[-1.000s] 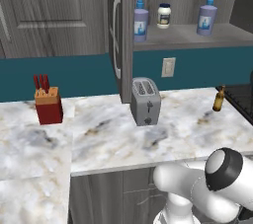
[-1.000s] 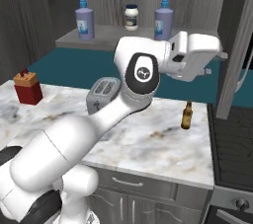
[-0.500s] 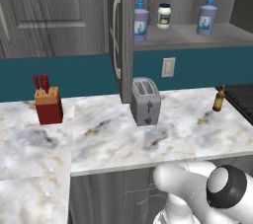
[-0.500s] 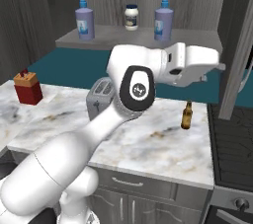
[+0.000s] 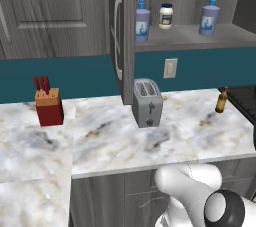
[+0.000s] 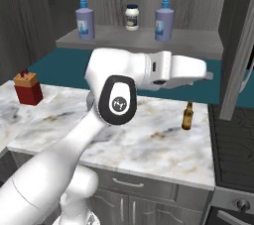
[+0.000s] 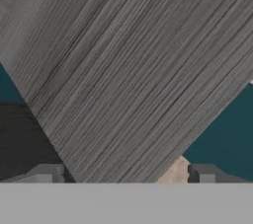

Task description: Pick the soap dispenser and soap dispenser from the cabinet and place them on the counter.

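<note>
Two lavender soap dispensers with blue pumps stand on the cabinet shelf (image 6: 139,40), one at the left (image 6: 85,21) (image 5: 142,23) and one at the right (image 6: 164,21) (image 5: 210,18). My gripper (image 6: 206,73) hangs over the counter (image 6: 149,140), below and right of the shelf, pointing at the open right cabinet door (image 6: 238,50). In the hand view the gripper (image 7: 126,176) is open with nothing between its fingers, and that wood-grain door (image 7: 133,70) is close ahead.
A small white jar (image 6: 131,17) stands between the dispensers. On the counter are a toaster (image 5: 146,102), a red knife block (image 5: 47,105) and a brown bottle (image 6: 187,116). The left cabinet door (image 5: 120,31) stands open. A dark stove (image 6: 233,140) lies at the right.
The arm's elbow has sunk lower and nearer the cameras, and the hand has dipped slightly while still pointing at the right door. The jaws have stayed open.
</note>
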